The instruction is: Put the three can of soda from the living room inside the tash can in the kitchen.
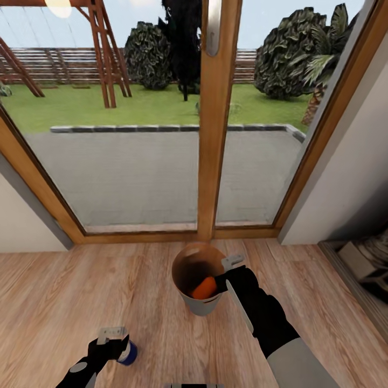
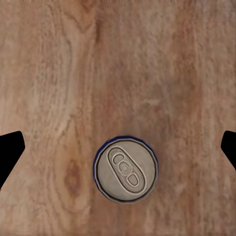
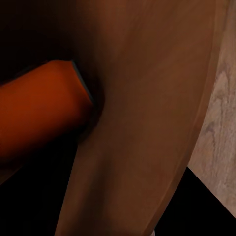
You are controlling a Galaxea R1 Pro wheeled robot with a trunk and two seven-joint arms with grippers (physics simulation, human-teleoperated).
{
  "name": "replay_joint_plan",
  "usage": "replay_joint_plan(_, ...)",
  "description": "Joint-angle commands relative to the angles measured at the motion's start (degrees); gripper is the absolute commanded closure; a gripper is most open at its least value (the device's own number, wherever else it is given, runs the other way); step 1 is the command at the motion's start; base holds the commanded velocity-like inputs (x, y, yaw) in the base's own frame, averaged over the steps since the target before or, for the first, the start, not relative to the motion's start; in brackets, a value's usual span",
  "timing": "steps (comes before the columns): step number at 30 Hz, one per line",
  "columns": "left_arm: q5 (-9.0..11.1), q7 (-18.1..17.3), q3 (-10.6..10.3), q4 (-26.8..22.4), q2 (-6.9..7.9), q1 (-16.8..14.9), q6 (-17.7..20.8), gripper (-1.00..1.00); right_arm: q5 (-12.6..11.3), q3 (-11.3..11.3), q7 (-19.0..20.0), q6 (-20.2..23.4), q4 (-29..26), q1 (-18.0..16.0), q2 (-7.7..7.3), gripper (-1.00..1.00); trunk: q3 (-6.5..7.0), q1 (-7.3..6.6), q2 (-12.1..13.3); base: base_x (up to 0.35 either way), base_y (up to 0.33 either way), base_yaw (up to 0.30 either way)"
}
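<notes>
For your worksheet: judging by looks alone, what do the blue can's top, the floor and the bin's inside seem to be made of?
The round grey top of the dark blue soda can looks like dull metal: an embossed pull-tab shows. The light plank floor looks like matt wood, with grain and a knot. The brown inside of the small tapered bin is smooth and even, perhaps plastic or coated metal; that stays open.

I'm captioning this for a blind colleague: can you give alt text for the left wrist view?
A dark blue soda can stands upright on a wood plank floor, seen from straight above, its grey top facing the camera. The left gripper's black fingertips show at both edges, wide apart.
</notes>
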Motion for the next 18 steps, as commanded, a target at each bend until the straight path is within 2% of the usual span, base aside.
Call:
replay_joint_plan(1,0.00,0.00,0.00,0.00,0.00,0.00,0.00,-1.00,0.05,0.00,0.13,-0.02,-0.03,-0.03,0.01,1.00,-0.05,-0.01,0.00,0.213,0.000,0.000)
replay_joint_plan(7,-0.01,0.00,0.00,0.00,0.00,-0.01,0.00,-1.00,0.05,0.00,0.12,-0.02,-0.03,-0.03,0.01,1.00,-0.16,-0.01,0.00,0.083,0.000,0.000)
replay_joint_plan(18,-0.01,0.00,0.00,0.00,0.00,0.00,0.00,-1.00,0.04,-0.14,0.09,-0.02,-0.15,-0.08,-0.01,1.00,-0.89,-0.01,0.00,0.007,0.000,0.000)
